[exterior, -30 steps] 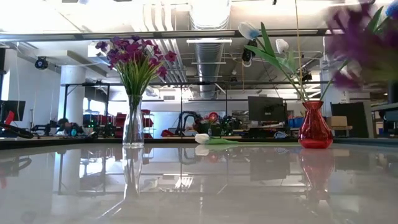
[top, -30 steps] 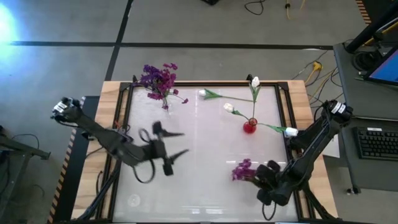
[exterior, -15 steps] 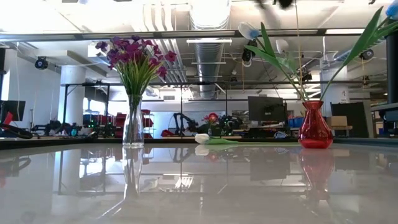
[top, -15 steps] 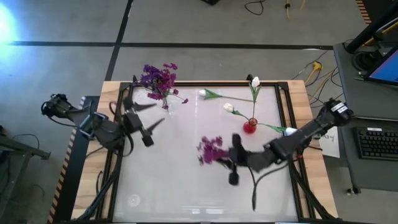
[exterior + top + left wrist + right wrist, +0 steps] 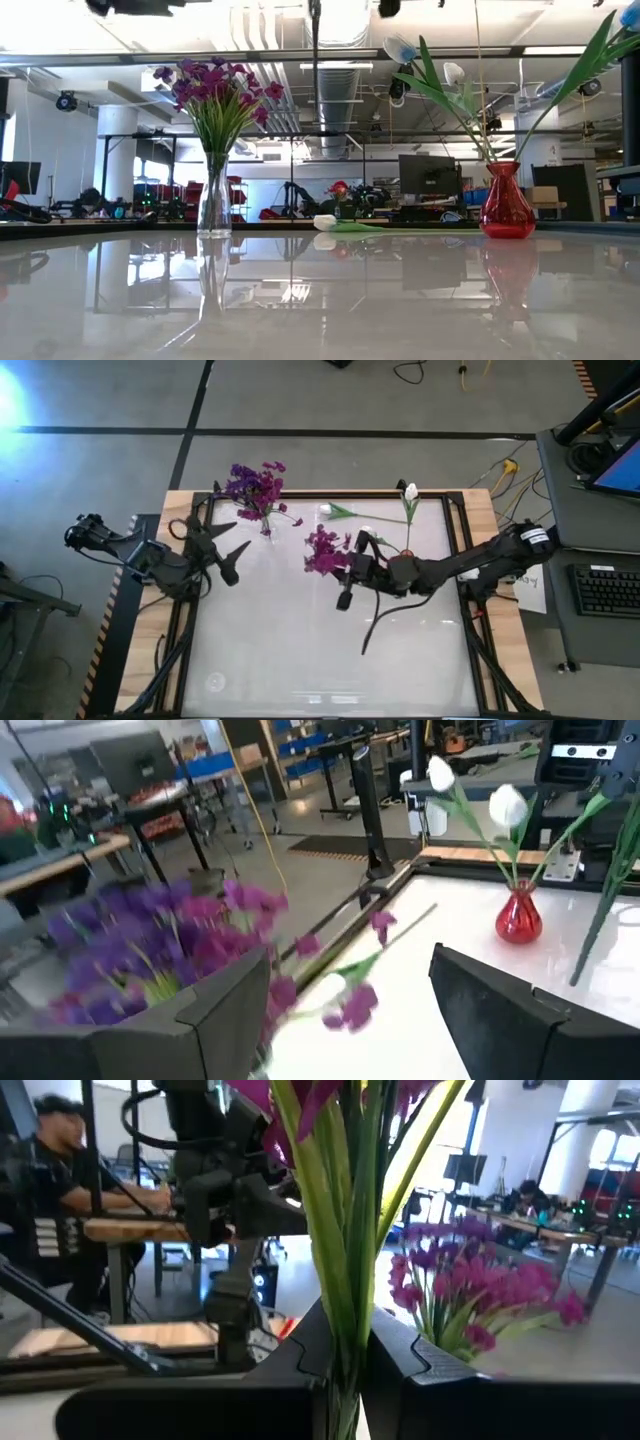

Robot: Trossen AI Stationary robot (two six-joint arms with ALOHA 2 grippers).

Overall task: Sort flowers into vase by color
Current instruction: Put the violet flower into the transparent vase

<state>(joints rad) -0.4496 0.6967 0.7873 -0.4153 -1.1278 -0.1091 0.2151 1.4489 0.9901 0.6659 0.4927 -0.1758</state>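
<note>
A clear vase (image 5: 214,205) at the table's far left holds purple flowers (image 5: 256,490). A red vase (image 5: 503,205) at the far right holds white tulips (image 5: 410,491) on long stems. One white tulip (image 5: 326,510) lies flat on the table between the vases. My right gripper (image 5: 350,562) hangs over the middle of the far half, shut on a purple flower cluster (image 5: 322,550). My left gripper (image 5: 240,536) stands open and holding nothing near the table's left edge, beside the clear vase. My right gripper pinches the purple cluster's bundle of green stems (image 5: 345,1342) between its two fingers. The fingers come about level from the table's right and lie across the stems. The blossoms (image 5: 320,548) stand on the gripper's left, lifted clear of the table.
The table top is glossy white inside a dark frame (image 5: 455,550) with wooden borders. Cables trail below my right arm (image 5: 375,628). A desk with a keyboard (image 5: 605,588) stands beyond the right edge. People sit in the room behind (image 5: 50,1140).
My right gripper has carried the purple cluster from the table's near right corner up and toward the far middle, turning from pointing down to about level. My left gripper, still open, has drawn back from the middle toward the left and far edges.
</note>
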